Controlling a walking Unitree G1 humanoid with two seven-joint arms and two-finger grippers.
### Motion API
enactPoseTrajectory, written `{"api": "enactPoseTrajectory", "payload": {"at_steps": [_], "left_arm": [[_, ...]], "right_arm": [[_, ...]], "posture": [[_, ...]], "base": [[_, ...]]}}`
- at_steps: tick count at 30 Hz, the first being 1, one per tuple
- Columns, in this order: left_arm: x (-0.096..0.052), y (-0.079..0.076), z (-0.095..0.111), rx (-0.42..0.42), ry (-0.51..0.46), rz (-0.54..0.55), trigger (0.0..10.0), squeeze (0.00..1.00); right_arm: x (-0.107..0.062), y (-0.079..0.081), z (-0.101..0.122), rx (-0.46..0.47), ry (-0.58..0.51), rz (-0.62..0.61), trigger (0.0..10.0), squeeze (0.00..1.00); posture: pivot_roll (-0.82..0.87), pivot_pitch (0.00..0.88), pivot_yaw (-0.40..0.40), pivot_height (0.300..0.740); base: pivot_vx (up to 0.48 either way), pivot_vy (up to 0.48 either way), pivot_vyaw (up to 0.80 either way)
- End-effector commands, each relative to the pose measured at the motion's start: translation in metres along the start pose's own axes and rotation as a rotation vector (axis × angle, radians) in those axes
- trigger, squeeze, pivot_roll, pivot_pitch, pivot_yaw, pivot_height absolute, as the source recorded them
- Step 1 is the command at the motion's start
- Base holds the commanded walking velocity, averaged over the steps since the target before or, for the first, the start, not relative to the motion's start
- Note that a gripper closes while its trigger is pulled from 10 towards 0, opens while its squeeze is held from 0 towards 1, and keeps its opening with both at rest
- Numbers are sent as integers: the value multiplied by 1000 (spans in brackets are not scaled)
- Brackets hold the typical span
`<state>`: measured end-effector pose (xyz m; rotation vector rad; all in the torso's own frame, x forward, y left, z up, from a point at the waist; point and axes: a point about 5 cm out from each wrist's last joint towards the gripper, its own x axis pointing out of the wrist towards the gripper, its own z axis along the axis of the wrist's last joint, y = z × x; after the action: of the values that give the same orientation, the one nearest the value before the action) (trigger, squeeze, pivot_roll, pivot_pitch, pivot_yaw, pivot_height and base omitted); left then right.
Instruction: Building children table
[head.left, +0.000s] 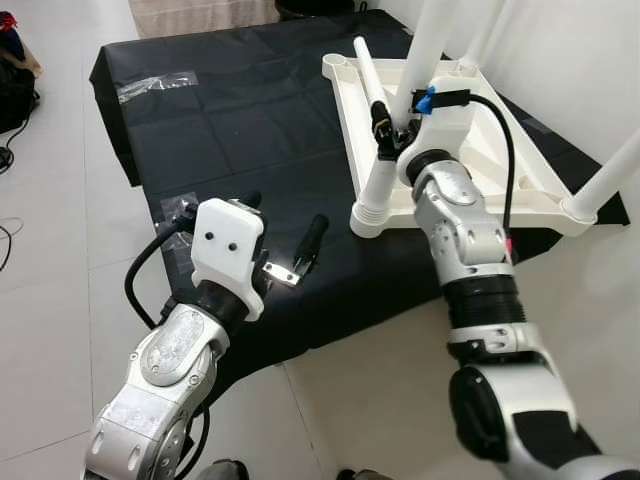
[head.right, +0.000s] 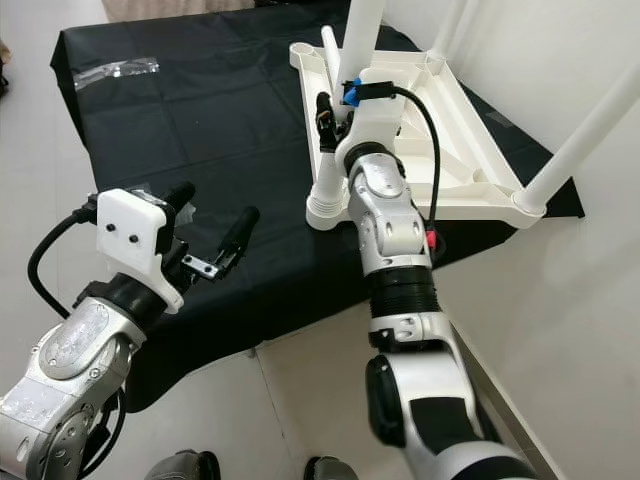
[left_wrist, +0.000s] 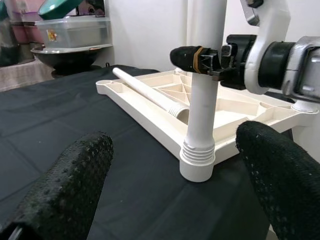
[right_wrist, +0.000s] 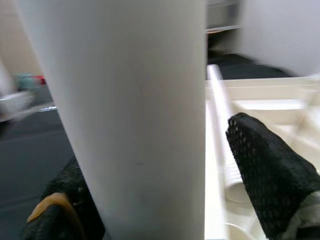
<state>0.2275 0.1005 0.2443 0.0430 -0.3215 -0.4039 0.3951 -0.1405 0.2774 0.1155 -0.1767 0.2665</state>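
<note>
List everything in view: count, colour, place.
Table top: 1, white, upside down on the black sheet, by the wall.
Standing legs: 3 in view, white, upright in corner sockets of the table top; the near one is held by the right claw.
Loose leg: 1, white, lying inside the table top.
Sheet: 1, black, spread over a work table.
Tape: 2 clear strips, on the sheet's far left part and at its left edge by the left claw.
Floor: light tiles, around the sheet.
Storage box: 1, clear, in the background past the sheet.
Left claw: black fingers, open, over the sheet's near edge.
Right claw: black fingers, around the near leg.
</note>
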Motion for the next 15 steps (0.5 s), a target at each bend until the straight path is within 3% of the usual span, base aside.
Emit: {"api": "enactPoseTrajectory", "payload": {"at_steps": [1,15], "left_arm": [[1,-3,0,-5,-5,-11,10000,0],[-1,-8,-2,-13,-1,-21,10000,0]], "right_arm": [[1,1,-3,41,21,124,10000,0],[10,19,-12,18,77,544,10000,0]], "posture": [[75,143,-94,740],[88,127,-107,740]], "base": [[0,0,0],[0,0,0]]}}
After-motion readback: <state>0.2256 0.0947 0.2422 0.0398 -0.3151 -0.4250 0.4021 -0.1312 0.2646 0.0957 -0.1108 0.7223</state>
